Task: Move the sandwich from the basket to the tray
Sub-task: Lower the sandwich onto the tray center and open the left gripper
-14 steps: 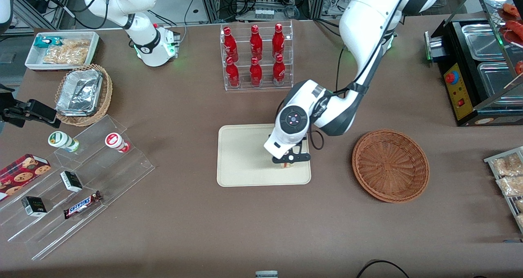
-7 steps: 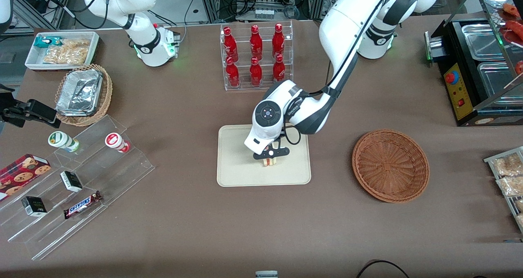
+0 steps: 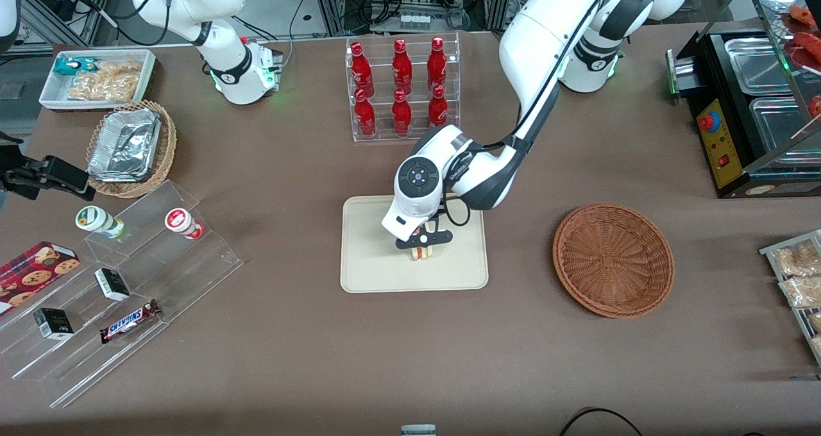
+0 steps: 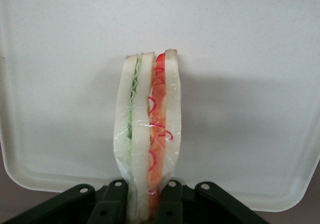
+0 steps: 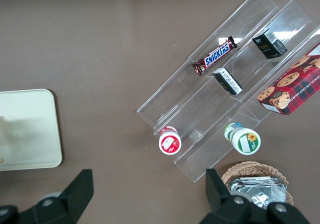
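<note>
A brown table lies under me, the beige tray at its middle. My arm hides much of the sandwich from the front; only its layered edge shows. It is a pale bread wedge with green, pink and red filling. My gripper is closed on it, above the tray. The wicker basket sits at three o'clock.

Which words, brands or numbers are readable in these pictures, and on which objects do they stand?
"SNICKERS": on the chocolate bar lying on the clear stepped stand.
Small black boxes, cookie box, round tubs, red bottles: print too small to read.
Sandwich, held by the gripper above the tray, and basket: no text.
</note>
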Controlling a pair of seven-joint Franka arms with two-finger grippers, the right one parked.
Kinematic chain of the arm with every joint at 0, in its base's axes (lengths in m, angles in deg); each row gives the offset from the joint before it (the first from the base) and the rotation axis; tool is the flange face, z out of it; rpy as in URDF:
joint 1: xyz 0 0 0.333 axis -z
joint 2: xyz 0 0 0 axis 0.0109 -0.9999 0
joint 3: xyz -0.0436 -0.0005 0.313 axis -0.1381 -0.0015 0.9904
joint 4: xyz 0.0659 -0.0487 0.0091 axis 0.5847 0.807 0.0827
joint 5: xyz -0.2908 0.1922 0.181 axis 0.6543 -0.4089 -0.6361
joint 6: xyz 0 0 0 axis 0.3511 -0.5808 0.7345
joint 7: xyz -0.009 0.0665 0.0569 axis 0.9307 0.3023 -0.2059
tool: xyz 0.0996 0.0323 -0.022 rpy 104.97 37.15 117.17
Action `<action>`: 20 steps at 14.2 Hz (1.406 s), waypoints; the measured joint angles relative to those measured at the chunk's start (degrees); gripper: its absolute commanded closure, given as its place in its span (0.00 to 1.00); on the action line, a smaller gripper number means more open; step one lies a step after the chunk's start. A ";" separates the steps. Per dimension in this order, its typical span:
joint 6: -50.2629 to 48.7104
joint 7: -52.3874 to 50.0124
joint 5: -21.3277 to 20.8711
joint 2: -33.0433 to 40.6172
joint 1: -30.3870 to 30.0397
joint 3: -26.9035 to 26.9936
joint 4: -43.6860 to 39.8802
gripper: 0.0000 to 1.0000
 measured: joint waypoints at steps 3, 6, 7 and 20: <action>1.59 0.79 -0.01 -0.58 0.01 0.00 0.01 0.94; 3.20 2.01 -0.10 -1.01 0.10 0.00 0.01 0.87; 3.47 2.17 -0.19 -1.12 0.24 0.00 0.01 0.62; -7.17 3.33 -0.32 5.94 0.53 2.33 -2.02 0.00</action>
